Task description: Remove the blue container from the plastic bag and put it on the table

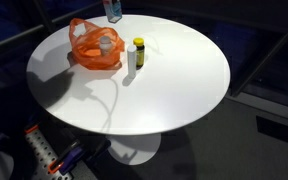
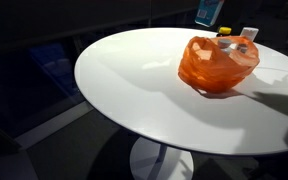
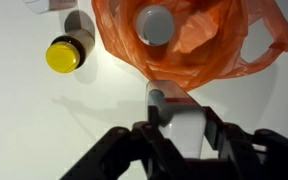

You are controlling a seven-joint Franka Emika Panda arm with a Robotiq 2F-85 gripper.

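My gripper [image 3: 181, 108] is shut on the blue container [image 3: 181, 128], a pale blue translucent piece between the two fingers. I hold it high above the table's far side; it shows as a blue shape at the top edge in both exterior views [image 1: 112, 10] [image 2: 206, 12]. The orange plastic bag [image 1: 92, 48] [image 2: 216, 63] [image 3: 219, 45] lies open on the white round table [image 1: 174, 80], below and ahead of the gripper. A round grey-white lid [image 3: 156, 25] still shows inside the bag.
A small bottle with a yellow cap [image 1: 138, 50] [image 3: 64, 53] stands upright right beside the bag. A white object [image 2: 249, 33] sits behind the bag. The table's edge [image 2: 104, 95] curves round, with dark floor below.
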